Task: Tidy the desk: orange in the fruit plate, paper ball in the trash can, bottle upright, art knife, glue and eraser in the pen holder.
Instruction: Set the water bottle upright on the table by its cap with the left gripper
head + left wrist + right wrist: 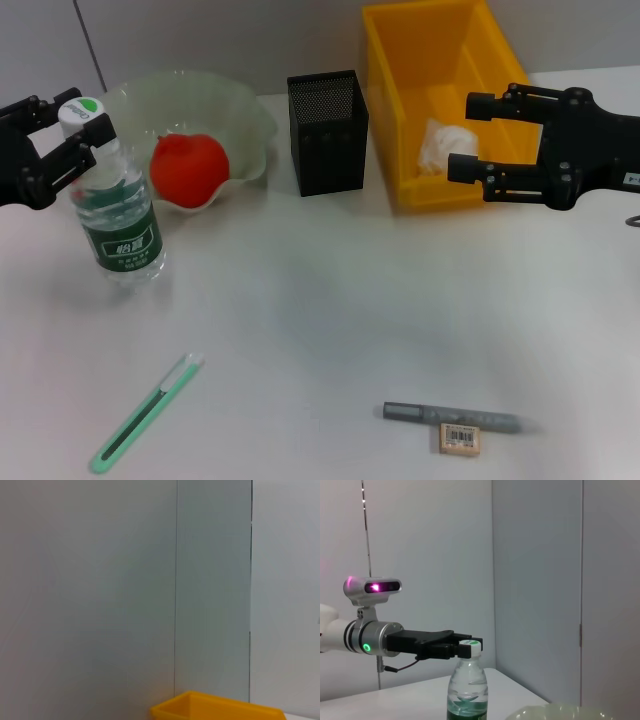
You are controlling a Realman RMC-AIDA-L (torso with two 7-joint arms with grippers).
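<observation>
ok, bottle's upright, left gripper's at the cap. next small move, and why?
Probably finish setting the bottle down, then open the left gripper and back it away from the cap. The clear plastic water bottle with its green label is still being set upright on the white desk, and the fingers look closed around the white cap. Then go for the green art knife, still lying on the desk.

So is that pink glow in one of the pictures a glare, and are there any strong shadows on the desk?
In the right wrist view the pink glow comes from a light on the left arm's camera, above the left gripper at the bottle cap. In the head view the table is evenly lit, with only faint shadows.
</observation>
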